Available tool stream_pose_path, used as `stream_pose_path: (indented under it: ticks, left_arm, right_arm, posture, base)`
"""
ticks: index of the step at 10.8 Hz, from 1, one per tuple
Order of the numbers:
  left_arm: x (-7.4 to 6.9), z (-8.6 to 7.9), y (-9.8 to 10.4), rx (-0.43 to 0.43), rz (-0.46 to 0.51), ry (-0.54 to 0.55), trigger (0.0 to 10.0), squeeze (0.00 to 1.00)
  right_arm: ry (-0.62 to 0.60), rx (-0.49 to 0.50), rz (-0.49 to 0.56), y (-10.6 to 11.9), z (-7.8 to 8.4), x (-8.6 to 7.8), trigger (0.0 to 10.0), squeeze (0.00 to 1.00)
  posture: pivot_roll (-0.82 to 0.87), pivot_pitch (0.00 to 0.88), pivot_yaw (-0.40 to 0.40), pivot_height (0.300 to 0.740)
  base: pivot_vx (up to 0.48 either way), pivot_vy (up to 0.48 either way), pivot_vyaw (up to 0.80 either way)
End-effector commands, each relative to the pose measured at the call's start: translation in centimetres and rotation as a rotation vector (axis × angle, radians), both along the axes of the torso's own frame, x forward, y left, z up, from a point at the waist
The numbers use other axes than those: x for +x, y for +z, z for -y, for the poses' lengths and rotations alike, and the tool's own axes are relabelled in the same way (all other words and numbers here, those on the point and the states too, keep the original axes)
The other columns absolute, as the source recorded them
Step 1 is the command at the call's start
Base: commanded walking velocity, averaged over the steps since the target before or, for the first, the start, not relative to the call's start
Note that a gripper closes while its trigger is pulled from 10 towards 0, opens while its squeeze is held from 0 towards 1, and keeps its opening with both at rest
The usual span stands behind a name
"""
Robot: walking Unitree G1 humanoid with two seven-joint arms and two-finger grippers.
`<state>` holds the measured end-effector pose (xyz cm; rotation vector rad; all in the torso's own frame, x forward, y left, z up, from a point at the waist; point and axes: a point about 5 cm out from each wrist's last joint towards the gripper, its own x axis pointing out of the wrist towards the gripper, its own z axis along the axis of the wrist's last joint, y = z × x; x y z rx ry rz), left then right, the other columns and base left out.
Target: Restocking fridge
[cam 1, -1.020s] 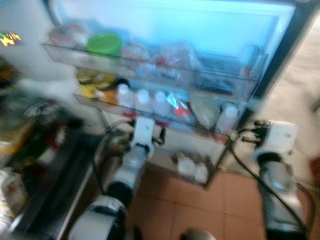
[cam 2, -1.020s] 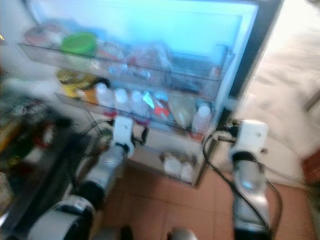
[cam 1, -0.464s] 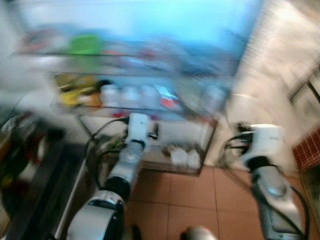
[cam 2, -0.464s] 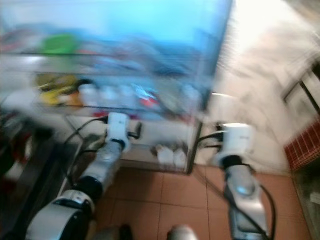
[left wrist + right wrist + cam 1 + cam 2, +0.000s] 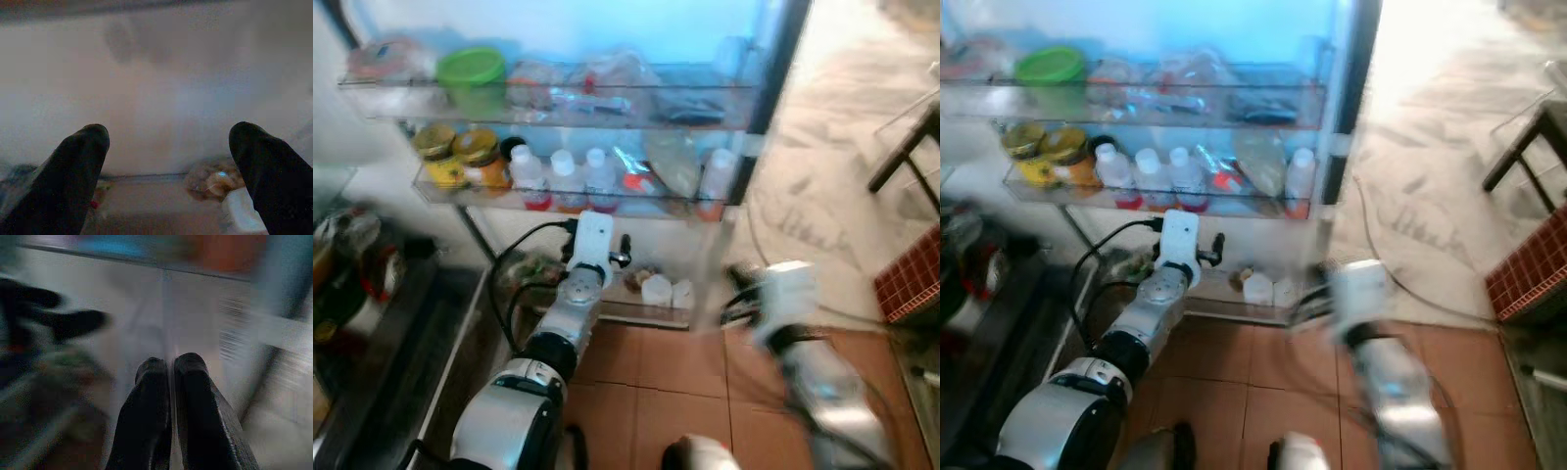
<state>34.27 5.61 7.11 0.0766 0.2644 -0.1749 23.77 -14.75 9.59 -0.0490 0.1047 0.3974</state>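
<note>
The fridge door (image 5: 756, 117) stands open before me with its racks stocked. A green-lidded tub (image 5: 470, 70) sits on the top rack. Yellow jars (image 5: 455, 159) and white bottles (image 5: 564, 177) fill the middle rack. Small white cartons (image 5: 666, 291) lie in the bottom rack. My left arm (image 5: 578, 294) reaches toward that bottom rack. My left gripper (image 5: 168, 166) is open with nothing between its fingers, facing the rack's pale wall with a white carton (image 5: 242, 213) beside one finger. My right arm (image 5: 793, 323) is blurred, low beside the door. My right gripper (image 5: 171, 382) is shut on nothing.
The fridge's dark inner shelves (image 5: 367, 294) with food are at my left. Terracotta floor tiles (image 5: 675, 362) lie under the arms. A cable (image 5: 1400, 264) runs over the pale floor on the right. A dark furniture leg (image 5: 901, 157) and a red brick-patterned edge (image 5: 913, 286) stand far right.
The whole picture has swung, so the camera turned and the view sharpened. My right arm has dropped lower and is smeared by motion. My left arm stays at the bottom rack.
</note>
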Motion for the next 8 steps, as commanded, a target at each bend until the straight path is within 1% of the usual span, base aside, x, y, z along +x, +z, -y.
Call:
stream_pose_path:
  ticks: [1, 2, 4, 5, 6, 7, 8]
  left_arm:
    - [0.1, -0.3, -0.1, 0.016, -0.007, 0.009, 10.0, 0.00]
    - [0.1, -0.2, -0.1, 0.019, -0.006, 0.008, 10.0, 0.00]
    - [0.1, 0.0, 0.0, 0.013, -0.002, 0.003, 10.0, 0.00]
    - [0.1, 0.0, 0.0, 0.011, -0.001, 0.003, 10.0, 0.00]
    - [0.0, 0.1, -0.1, 0.012, -0.002, 0.003, 10.0, 0.00]
    - [0.0, 0.1, 0.0, 0.012, -0.001, 0.002, 10.0, 0.00]
    - [0.1, 0.1, 0.0, 0.010, 0.000, 0.003, 10.0, 0.00]
  right_arm:
    - [0.034, 0.007, 0.076, 1.6, -0.5, 0.5, 10.0, 0.00]
    - [0.040, 0.011, 0.071, 1.6, -0.6, 0.4, 10.0, 0.00]
    - [0.080, 0.001, 0.024, 0.9, -0.6, -0.2, 10.0, 0.00]
    - [0.151, 0.011, -0.040, 0.1, -0.9, -0.9, 10.0, 0.00]
    - [0.236, 0.012, -0.064, -0.2, -1.6, -1.5, 10.0, 0.00]
    - [0.274, 0.017, -0.080, -0.3, -2.0, -1.7, 10.0, 0.00]
    - [0.294, 0.028, -0.096, -0.4, -2.1, -1.8, 10.0, 0.00]
  posture:
    - [-0.15, 0.071, 0.045, 0.740]
    - [-0.15, 0.071, 0.045, 0.740]
    - [-0.15, 0.071, 0.045, 0.740]
    - [-0.16, 0.073, 0.046, 0.740]
    - [-0.16, 0.073, 0.046, 0.740]
    - [-0.15, 0.073, 0.045, 0.740]
    - [-0.15, 0.072, 0.044, 0.740]
  base:
    - [0.000, 0.000, 0.51]
    - [0.000, 0.000, 0.00]
    - [0.000, 0.000, 0.00]
    - [0.000, 0.000, 0.00]
    - [0.000, 0.000, 0.00]
    - [0.000, 0.000, 0.00]
    - [0.000, 0.000, 0.80]
